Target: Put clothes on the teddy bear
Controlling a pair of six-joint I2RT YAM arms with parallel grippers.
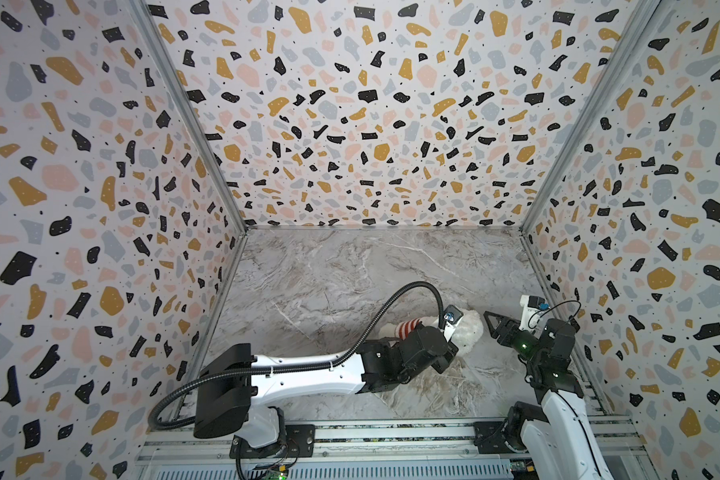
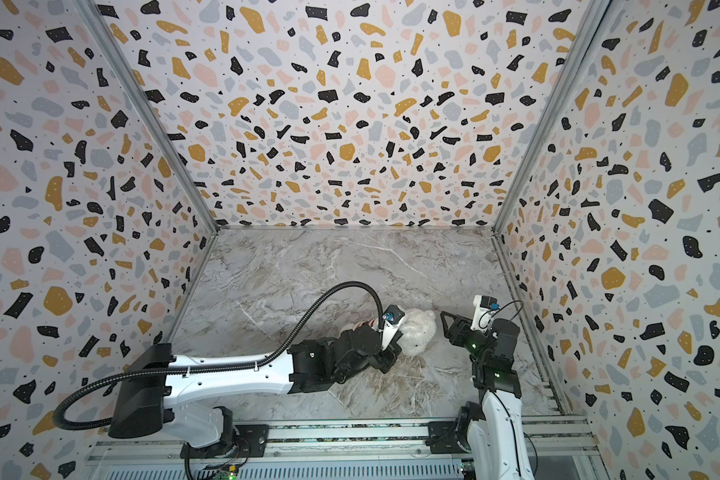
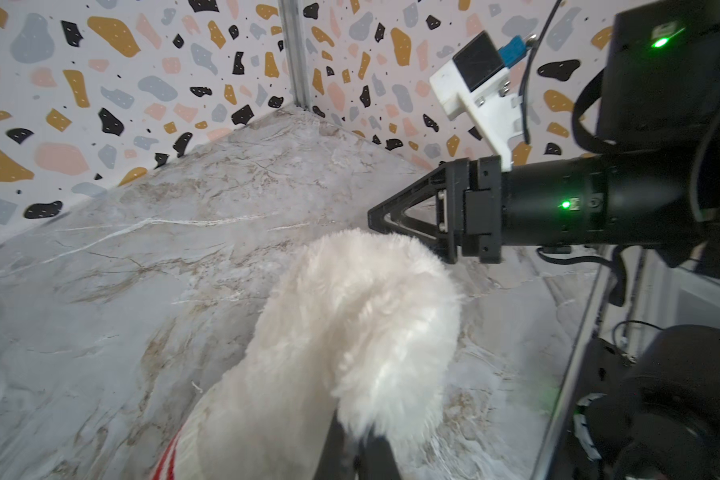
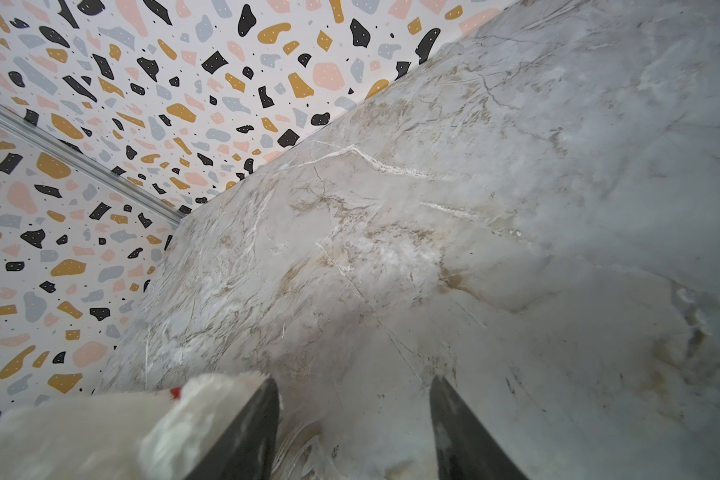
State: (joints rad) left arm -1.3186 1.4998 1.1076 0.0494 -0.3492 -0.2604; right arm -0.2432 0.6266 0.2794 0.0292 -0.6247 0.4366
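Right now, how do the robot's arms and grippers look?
The left arm and right arm have white shells and black joints. A black ribbed hose runs along the left one. The right gripper has black triangular open-frame fingers; green lights glow behind it.

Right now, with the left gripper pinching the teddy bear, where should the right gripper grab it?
Probably the rounded end of the teddy bear facing the right gripper, approached sideways from the right. That end is uncovered and nearest its open jaws; the left gripper pinches fur closer to the striped top.
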